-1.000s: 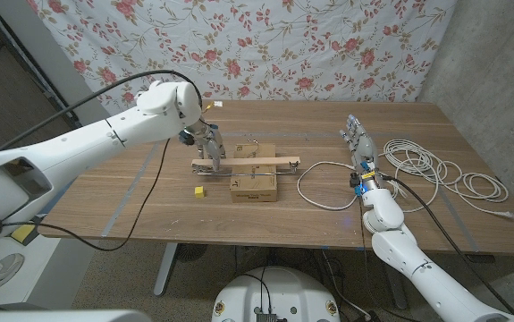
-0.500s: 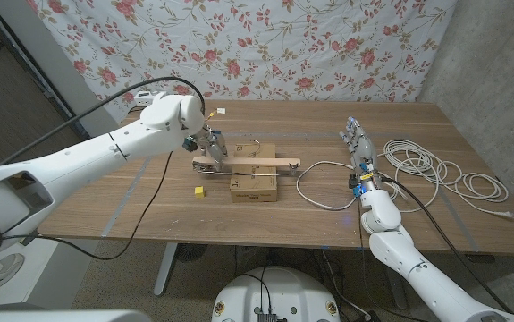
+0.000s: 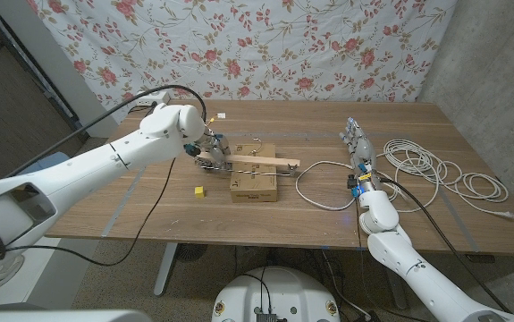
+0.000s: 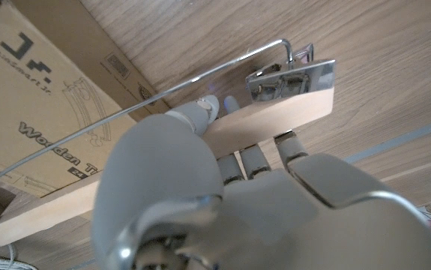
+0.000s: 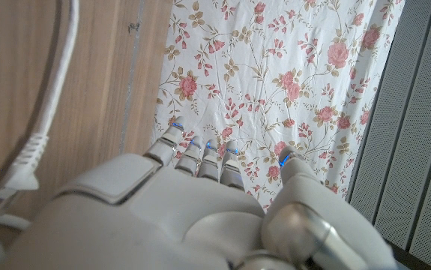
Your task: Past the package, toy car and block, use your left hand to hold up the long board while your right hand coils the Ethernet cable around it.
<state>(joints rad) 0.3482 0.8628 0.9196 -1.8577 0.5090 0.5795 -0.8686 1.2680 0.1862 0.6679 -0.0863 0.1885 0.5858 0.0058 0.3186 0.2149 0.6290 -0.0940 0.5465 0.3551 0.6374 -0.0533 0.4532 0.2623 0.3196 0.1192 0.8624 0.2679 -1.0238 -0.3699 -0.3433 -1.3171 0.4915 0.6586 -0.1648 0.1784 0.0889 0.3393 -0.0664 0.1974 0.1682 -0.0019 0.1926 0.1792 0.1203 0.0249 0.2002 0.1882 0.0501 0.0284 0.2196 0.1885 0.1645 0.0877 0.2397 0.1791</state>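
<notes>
Your long board (image 3: 255,162) is a pale, narrow strip of wood lying crosswise just left of the centre of the head view, resting over the top of a brown cardboard package (image 3: 254,180). A metal clip with a thin wire loop sits at its left end. Your left hand (image 3: 206,148) is at that end, fingers curled around the board.

The left wrist view gives you what the head view cannot: the thumb (image 4: 193,114) lies on one face of the board (image 4: 222,131) and the other fingers wrap under the opposite edge, so the hand grips it. You can also see the shiny clip (image 4: 286,79) at the board's tip in the upper right of that picture, and the printed package (image 4: 43,97) filling its upper left. Whether the board is clear of the package, you cannot tell from either picture.

The grey Ethernet cable (image 3: 435,170) lies in loose loops at centre right of the head view, with one loop (image 3: 324,183) running left toward the package. Your right hand (image 3: 358,148) stands beside that loop, fingers straight and together, holding nothing. In the right wrist view, a length of cable (image 5: 46,105) and its plug boot run along the left edge beside the hand (image 5: 200,202).

A small yellow block (image 3: 199,190) sits left of the package.
</notes>
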